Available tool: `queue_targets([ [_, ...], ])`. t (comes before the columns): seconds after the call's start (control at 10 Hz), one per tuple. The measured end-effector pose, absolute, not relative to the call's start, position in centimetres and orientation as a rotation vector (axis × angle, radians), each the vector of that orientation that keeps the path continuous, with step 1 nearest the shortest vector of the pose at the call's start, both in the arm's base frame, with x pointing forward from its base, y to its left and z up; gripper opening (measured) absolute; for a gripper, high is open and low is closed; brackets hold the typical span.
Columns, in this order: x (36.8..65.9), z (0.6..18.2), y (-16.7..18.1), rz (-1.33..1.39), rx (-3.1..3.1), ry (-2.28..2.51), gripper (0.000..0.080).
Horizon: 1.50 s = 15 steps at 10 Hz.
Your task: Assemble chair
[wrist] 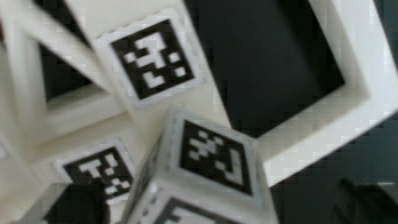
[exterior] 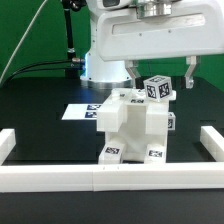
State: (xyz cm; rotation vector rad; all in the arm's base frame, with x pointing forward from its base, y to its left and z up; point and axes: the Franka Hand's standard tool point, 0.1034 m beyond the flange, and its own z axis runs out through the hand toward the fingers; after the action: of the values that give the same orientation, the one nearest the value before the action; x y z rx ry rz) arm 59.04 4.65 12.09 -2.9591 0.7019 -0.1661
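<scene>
1. Centrally, the chair is set on the black surface, behind the border wall.
2. The tool is held wide open around its top tagged cube.
3. The marker board is seen behind.

chair blocks centre, border wall in front

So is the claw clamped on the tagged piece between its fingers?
No, the claw has its fingers standing wide of the tagged piece, with a gap showing on the right side in the exterior view.
</scene>
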Motion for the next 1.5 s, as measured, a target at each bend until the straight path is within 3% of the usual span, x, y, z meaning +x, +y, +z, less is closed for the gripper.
queue_targets([
  [0.5,58.5,11.91,4.61,-0.18,-3.069,0.082,0.0649],
  [0.8,59.28,12.51,4.69,-0.219,-3.071,-0.659,0.0649],
  [1.1,59.17,12.37,4.64,-0.215,-3.085,-0.576,0.0625],
  [1.2,59.17,12.36,4.64,-0.214,-3.088,-0.546,0.0457],
  [1.3,59.16,12.35,4.65,-0.214,-3.102,-0.416,0.0457],
  [1.4,59.16,12.35,4.64,-0.213,-3.11,-0.319,0.0283],
  [1.5,59.16,12.35,4.65,-0.213,-3.113,-0.247,0.0285],
])
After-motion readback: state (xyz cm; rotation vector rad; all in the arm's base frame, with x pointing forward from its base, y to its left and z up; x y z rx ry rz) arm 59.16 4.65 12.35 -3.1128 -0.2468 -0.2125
